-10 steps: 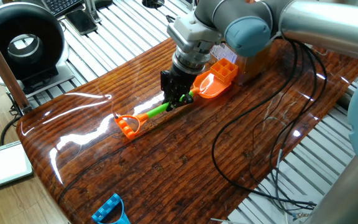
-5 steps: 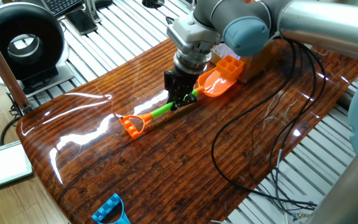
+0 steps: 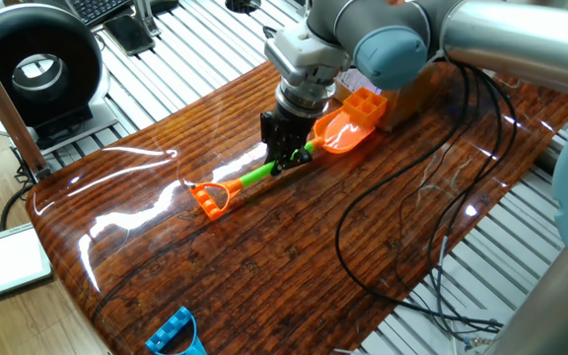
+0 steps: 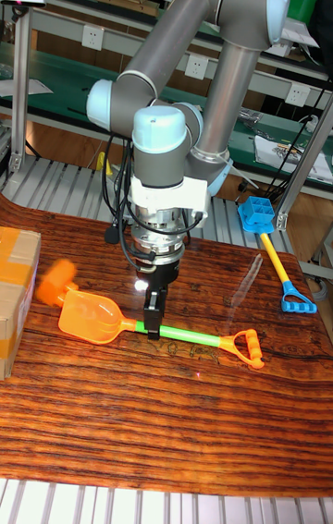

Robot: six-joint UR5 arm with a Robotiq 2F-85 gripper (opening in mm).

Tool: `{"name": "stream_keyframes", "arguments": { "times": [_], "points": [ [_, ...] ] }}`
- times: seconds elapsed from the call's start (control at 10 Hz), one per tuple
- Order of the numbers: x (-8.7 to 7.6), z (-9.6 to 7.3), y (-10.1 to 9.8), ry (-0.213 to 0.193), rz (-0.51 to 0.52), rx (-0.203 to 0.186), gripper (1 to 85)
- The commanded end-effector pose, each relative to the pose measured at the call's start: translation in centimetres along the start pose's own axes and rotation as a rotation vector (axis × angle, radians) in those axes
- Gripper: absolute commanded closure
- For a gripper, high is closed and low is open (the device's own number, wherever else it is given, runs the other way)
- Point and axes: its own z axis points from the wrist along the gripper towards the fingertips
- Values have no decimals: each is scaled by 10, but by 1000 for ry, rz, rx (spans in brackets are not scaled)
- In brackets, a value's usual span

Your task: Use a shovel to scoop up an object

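Orange-bladed, green-shafted shovel (image 3: pixel 264 173) in fingers (image 3: pixel 282 156)

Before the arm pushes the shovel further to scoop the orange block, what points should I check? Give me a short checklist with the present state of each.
1. Hand closed on the green shaft of the shovel: ok.
2. Scoop blade aimed at the orange block: ok; its front edge meets the block in the fixed view.
3. Block on the blade: cannot tell; the block is blurred in the tall fixed view.
4. Cardboard box behind the block to stop it sliding away: ok, it stands just beyond.
5. Black cable clear of the shovel's path: ok, it lies to one side.
6. Blade flat on the table: cannot tell.
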Motion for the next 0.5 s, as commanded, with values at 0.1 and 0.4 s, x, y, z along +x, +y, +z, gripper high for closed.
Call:
{"name": "stream_keyframes", "arguments": {
  "times": [0.1, 0.4],
  "points": [
    [0, -1, 1, -4, -4, -5, 57],
    [6, -2, 3, 19, 1, -15, 57]
  ]
}}
